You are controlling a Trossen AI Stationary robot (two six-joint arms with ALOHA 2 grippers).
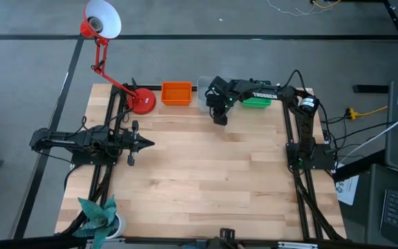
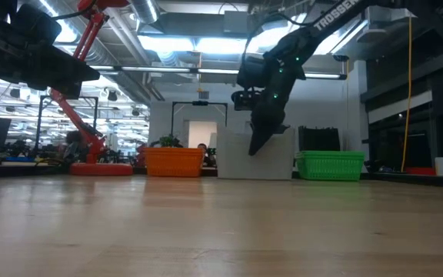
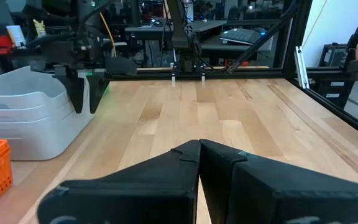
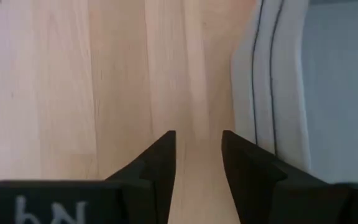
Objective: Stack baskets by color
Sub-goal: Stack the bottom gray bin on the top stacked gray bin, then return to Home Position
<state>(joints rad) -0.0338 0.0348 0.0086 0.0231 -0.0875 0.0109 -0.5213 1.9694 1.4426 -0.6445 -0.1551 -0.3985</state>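
By table rear: stacked translucent grey baskets (image 3: pixel 23 118), smooth-walled, round-cornered.

High camera looks straight down on the whole bench (image 1: pixel 206 173); low camera sits at bench-top level, facing across it into the room. Each wrist camera looks close past its own pincer; left wrist and low views share the grey basket stack (image 3: pixel 23 118).

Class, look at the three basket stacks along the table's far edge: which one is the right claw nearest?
The pale grey stack, the middle one: the right claw hangs open beside it, while the orange stack and green stack lie farther off.
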